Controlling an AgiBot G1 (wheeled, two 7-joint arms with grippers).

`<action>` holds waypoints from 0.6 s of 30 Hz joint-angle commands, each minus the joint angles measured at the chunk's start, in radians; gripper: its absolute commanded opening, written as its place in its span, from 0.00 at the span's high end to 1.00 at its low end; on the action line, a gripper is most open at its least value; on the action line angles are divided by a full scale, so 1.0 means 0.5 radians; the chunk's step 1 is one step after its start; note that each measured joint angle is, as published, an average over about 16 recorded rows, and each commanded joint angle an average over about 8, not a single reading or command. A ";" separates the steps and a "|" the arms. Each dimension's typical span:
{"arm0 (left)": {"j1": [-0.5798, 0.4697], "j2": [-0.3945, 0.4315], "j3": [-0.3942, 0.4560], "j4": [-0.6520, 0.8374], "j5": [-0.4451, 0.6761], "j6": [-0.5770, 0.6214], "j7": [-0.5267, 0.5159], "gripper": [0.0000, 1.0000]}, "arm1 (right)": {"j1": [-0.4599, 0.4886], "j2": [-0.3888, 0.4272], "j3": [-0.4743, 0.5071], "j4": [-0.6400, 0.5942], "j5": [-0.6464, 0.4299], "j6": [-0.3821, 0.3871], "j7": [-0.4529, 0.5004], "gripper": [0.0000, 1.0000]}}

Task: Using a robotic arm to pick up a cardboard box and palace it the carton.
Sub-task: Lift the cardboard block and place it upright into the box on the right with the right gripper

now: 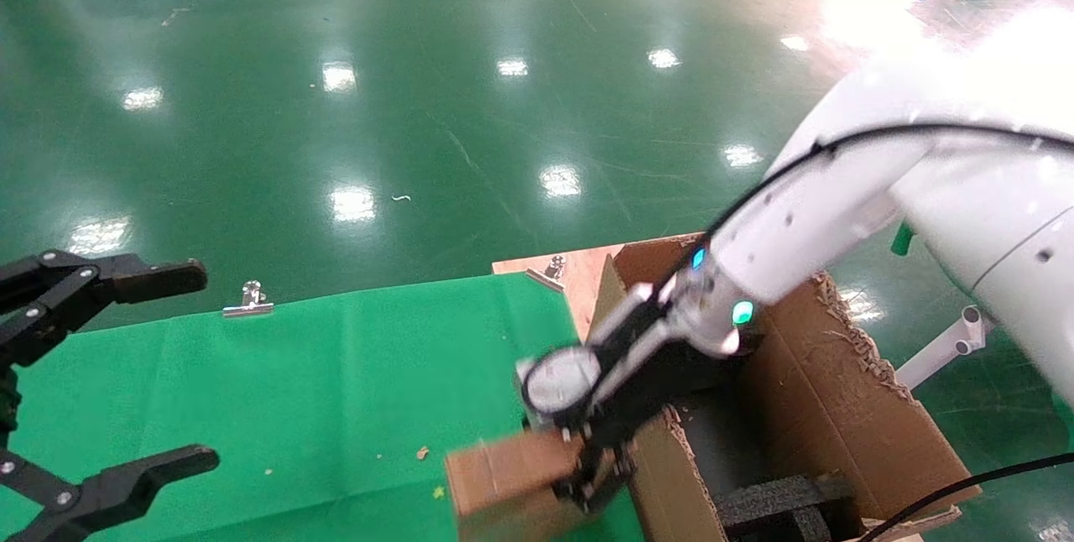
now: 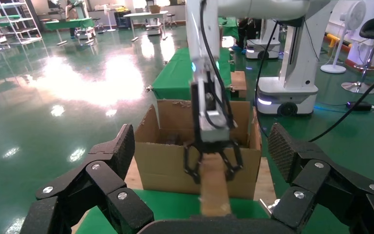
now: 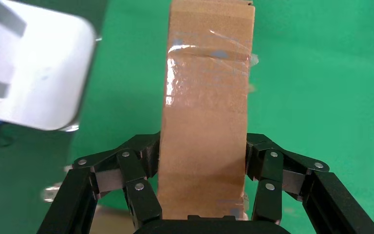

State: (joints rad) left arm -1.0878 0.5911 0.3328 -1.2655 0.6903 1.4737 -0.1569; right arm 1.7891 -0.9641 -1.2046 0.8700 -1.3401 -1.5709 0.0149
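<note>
My right gripper [image 1: 587, 487], on the white arm with the teal ring, is closing on the small brown cardboard box [image 1: 503, 479] low over the green cloth, beside the carton's near wall. The box shows with its clear tape between my right gripper's fingers [image 3: 141, 195] in the right wrist view [image 3: 204, 122]. The large carton [image 1: 847, 408] with ragged flaps stands at the table's right end, with black foam [image 1: 780, 504] inside. In the left wrist view the right gripper [image 2: 213, 168] is closing on the box [image 2: 214, 190] in front of the carton [image 2: 170, 165]. My left gripper [image 1: 126, 374] is open and empty at the far left.
A green cloth [image 1: 294, 391] covers the table, held by metal clips [image 1: 248, 300] at its far edge. A wooden board [image 1: 570, 269] lies under the carton. Shiny green floor lies beyond. Another robot base [image 2: 285, 92] stands in the background of the left wrist view.
</note>
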 commanded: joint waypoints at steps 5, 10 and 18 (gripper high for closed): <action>0.000 0.000 0.000 0.000 0.000 0.000 0.000 0.00 | 0.172 -0.013 0.011 -0.049 0.049 -0.014 -0.016 1.00; 0.000 0.000 0.000 0.000 0.000 0.000 0.000 0.00 | 0.370 -0.041 -0.005 -0.123 0.117 -0.029 -0.050 1.00; 0.000 0.000 0.001 0.000 0.000 0.000 0.000 0.00 | 0.627 -0.063 -0.093 -0.229 0.262 -0.043 -0.128 1.00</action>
State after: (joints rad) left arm -1.0879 0.5910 0.3331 -1.2654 0.6901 1.4737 -0.1567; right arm 2.0947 -0.9907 -1.2573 0.7577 -1.2086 -1.5917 -0.0493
